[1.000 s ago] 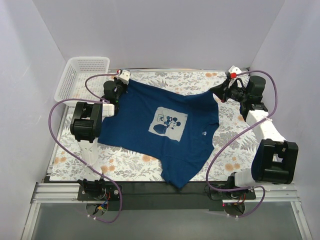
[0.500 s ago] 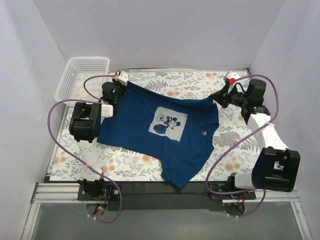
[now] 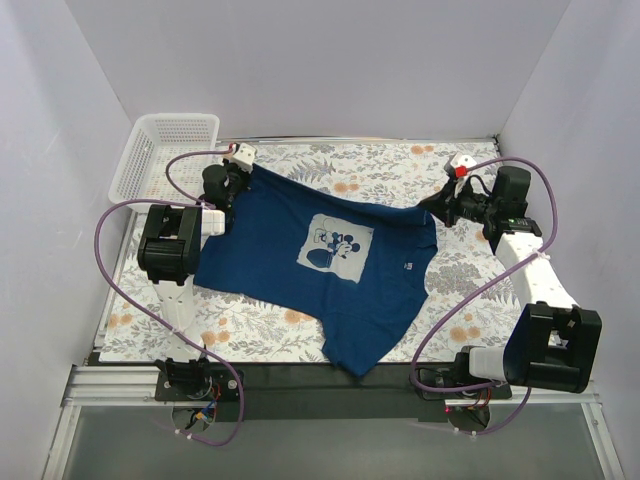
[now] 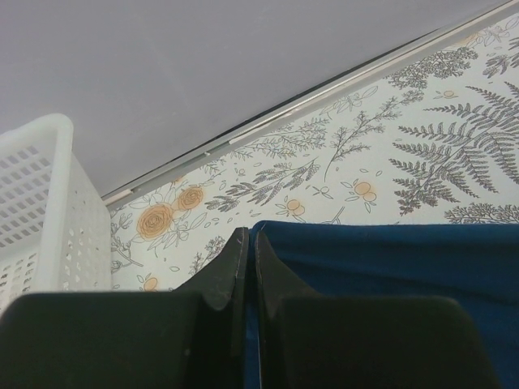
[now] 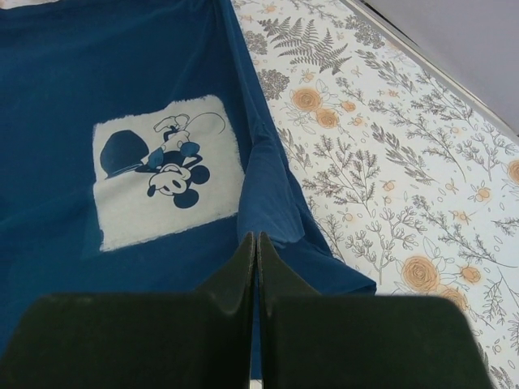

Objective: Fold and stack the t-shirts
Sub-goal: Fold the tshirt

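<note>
Since a second ago the right fingers [image 3: 438, 205] have slid a little toward 6 o'clock, carrying their corner of the shirt [image 3: 330, 290] with them, and the right arm's elbow has moved toward 6 o'clock too. I see almost no shift on the left.

From the top view the shirt lies spread, print up, across the middle of the floral surface [image 3: 380, 170]. Its 12 o'clock edge is strung between the two sets of fingers, and its 6 o'clock corner lies over the dark front rail. The left fingers [image 3: 233, 182] sit at the shirt's 10 o'clock corner, near the basket [image 3: 140, 160]. That view does not show me how either pair stands.

The wrist views do. On the left, the fingers [image 4: 227, 271] are pressed together with the shirt's edge [image 4: 389, 259] running straight off from them; I read that as clenched on cloth. The basket wall [image 4: 40, 211] is just beside them at 9 o'clock. On the right, the fingers [image 5: 272, 263] are likewise clamped tight, with shirt cloth [image 5: 65, 73] bunched in a fold right at their tips.

Only the right wrist shows the print [image 5: 162, 170] clearly: a pale rough-edged patch with a cartoon mouse and a hat, upside down from there. I can read no lettering on it. A small white hem mark [image 3: 409, 266] shows from the top, too small to read.
</note>
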